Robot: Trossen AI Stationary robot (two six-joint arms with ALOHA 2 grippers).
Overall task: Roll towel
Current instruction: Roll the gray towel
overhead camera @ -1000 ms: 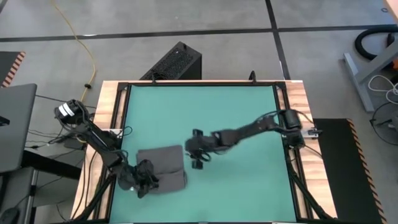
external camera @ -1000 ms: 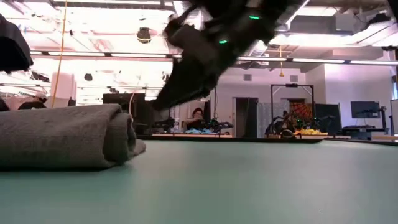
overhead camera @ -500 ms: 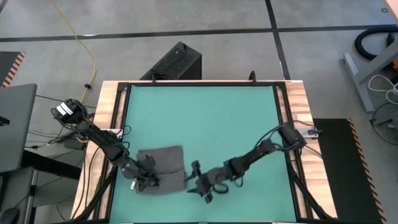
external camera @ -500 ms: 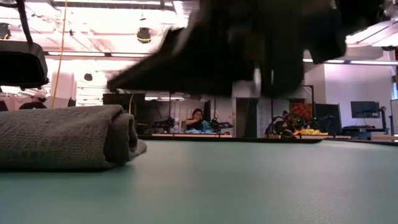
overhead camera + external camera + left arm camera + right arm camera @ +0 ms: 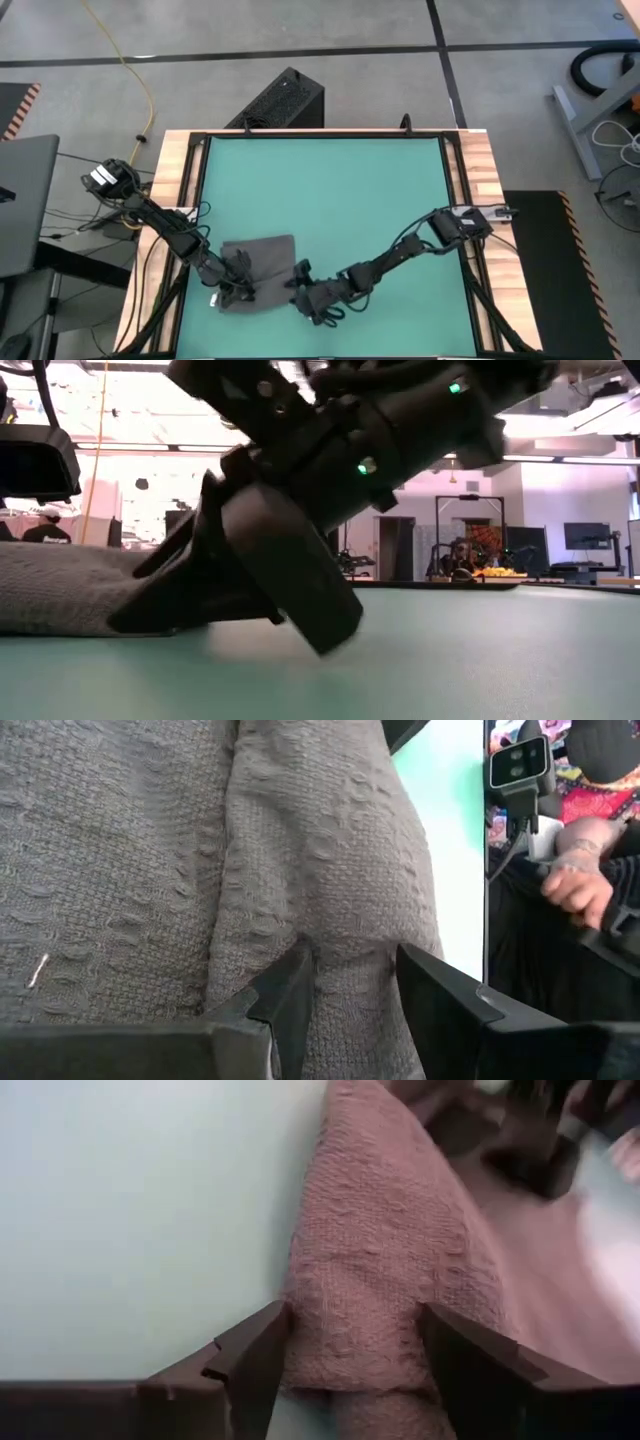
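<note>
The dark grey towel (image 5: 262,258) lies on the green table near its near left corner. Its near part is rolled up, and the flat far part rests on the mat. My left gripper (image 5: 237,287) is part open at the roll's left end (image 5: 330,870). My right gripper (image 5: 303,290) is low at the roll's right end (image 5: 380,1250) and open, with one finger on each side of that end. In the low view the right gripper (image 5: 250,590) hides the right part of the towel (image 5: 60,585). My left gripper has the rolled part's left end (image 5: 350,975) between its two fingers. It comes from the table's left, slanting down, with the fingers along the roll. The roll rests on the table. My right gripper's fingers (image 5: 255,1355) flank the roll's right end; I cannot tell whether they touch it.
The table's wooden frame (image 5: 185,180) runs around the green mat, which lies bare to the far side and right (image 5: 380,190). A small camera (image 5: 520,760) stands at the near edge. A person's hand (image 5: 575,890) shows beyond the table. A black box (image 5: 280,100) sits past the far edge.
My right gripper has come from the middle of the table toward the near edge and the towel. It has sunk and rolled as it went, and it now stands at the roll's right end. The towel has stayed where it was.
</note>
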